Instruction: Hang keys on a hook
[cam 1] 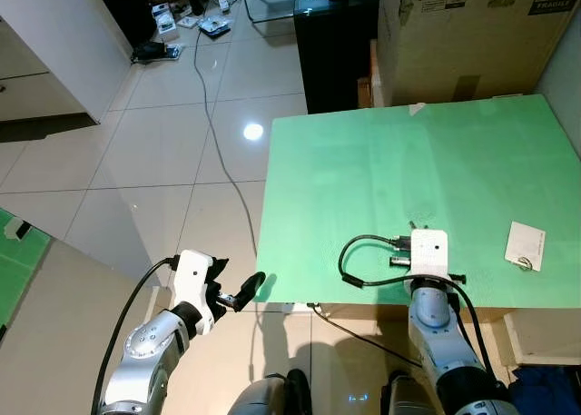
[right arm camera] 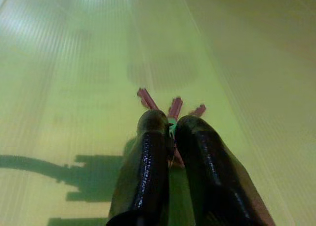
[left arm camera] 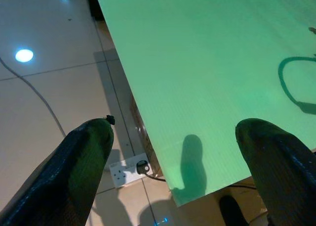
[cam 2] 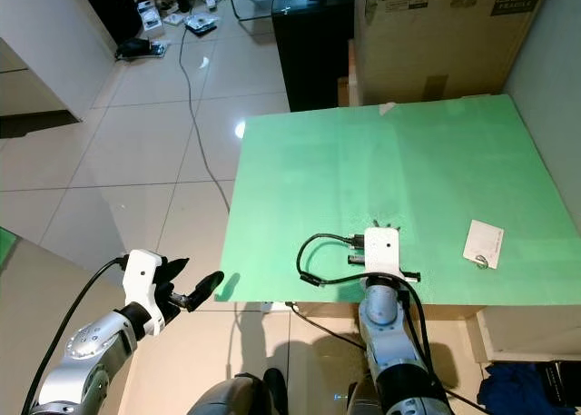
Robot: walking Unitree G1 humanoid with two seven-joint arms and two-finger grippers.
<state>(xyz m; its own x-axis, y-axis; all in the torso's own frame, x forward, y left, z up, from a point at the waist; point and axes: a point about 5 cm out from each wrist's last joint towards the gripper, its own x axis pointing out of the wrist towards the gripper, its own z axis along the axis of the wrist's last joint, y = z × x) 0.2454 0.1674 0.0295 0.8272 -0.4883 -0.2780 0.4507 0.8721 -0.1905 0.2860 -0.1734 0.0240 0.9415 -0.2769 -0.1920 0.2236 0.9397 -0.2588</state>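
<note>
Black fingers of the left gripper (cam 1: 243,292) stand spread apart, holding nothing, over the floor just off the near left edge of the green tabletop (cam 1: 363,179). Near that front edge the right gripper (right arm camera: 168,129) is pressed down on the tabletop, fingers pinched together on the pink keys (right arm camera: 174,109). Right of it lies a white card (cam 1: 526,245). Beyond the tabletop stands a cardboard box (cam 1: 472,34).

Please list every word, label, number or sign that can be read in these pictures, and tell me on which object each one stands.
"FRAGILE": this is my likely reading of a black stamp on the cardboard box behind the green table; it is cut off by the picture's edge and blurred.
White card on the table: no print can be made out.
Nothing else is readable.
</note>
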